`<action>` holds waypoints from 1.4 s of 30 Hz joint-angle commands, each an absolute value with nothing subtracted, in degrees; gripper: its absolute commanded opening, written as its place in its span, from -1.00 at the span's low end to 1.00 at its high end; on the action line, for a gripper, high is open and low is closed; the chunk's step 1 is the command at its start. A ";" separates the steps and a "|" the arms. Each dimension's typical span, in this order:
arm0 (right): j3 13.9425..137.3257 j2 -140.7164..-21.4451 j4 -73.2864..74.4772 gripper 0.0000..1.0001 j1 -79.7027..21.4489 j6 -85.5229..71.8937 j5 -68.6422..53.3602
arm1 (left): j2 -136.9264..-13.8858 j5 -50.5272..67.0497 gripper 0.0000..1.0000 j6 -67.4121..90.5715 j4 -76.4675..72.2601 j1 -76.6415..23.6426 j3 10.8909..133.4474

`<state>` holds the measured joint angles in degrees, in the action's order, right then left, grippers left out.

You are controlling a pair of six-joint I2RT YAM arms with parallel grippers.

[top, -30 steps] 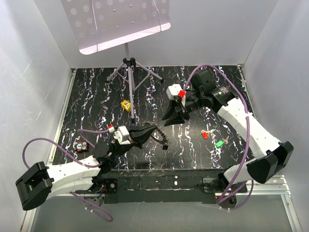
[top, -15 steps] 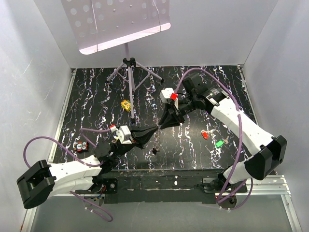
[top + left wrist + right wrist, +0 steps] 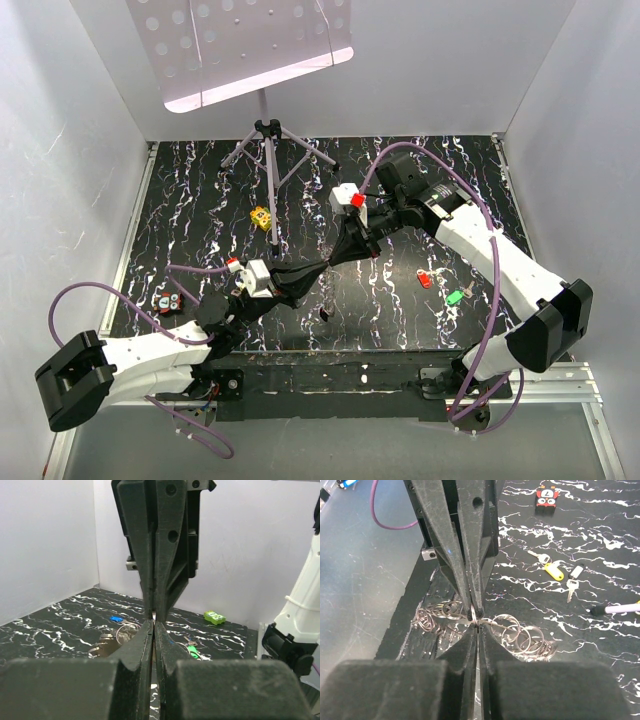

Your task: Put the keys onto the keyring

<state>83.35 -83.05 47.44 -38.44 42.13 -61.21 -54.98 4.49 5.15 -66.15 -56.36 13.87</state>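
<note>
Looks like the left fingers (image 3: pixel 300 273) are clamped on the keyring (image 3: pixel 471 613) mid-air and the right fingers (image 3: pixel 347 247) pinch it tip-to-tip, probably to pry it open, while the keys (image 3: pixel 425 278) lie loose on the tabletop (image 3: pixel 400 190).

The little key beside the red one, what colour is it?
Green. The green key shows best in the top view, beside the red key.

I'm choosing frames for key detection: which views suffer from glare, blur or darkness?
Top external view: the perforated panel glows pale, the keys are tiny but sharp. Left wrist view: the left end effector fills the foreground, dark and soft, with keys beyond blurred. Right wrist view: the right end effector is blurred, while the keyrings glint sharply.
</note>
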 commanded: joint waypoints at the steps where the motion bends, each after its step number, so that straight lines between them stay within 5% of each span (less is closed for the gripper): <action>1: 83.58 -82.79 46.67 -0.97 -39.29 41.57 -62.93 | -54.76 3.43 -1.00 4.92 -68.91 -56.07 14.50; 9: 84.02 -81.83 48.42 -0.97 -39.38 39.90 -60.74 | -54.14 -1.04 -0.93 6.32 -64.17 -56.07 14.50; 19: 88.58 -85.25 62.64 -0.97 -39.81 42.62 -51.17 | -41.50 -5.09 0.93 11.86 -50.30 -56.07 10.20; 29: 99.23 -92.20 81.30 -0.97 -44.73 47.73 -27.71 | -34.88 -0.02 0.93 11.96 -23.65 -55.81 16.78; 37: 99.84 -94.04 82.09 -0.97 -48.16 46.32 -18.99 | -48.24 6.41 0.89 3.35 -30.65 -55.81 20.13; 42: 99.93 -94.13 82.18 -0.97 -48.87 46.14 -18.98 | -55.18 9.40 0.69 0.26 -41.65 -55.81 20.56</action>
<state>97.08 -94.17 76.44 -48.34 46.48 -20.29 -51.94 5.69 4.49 -32.16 -55.99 18.68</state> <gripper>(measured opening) 0.021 0.877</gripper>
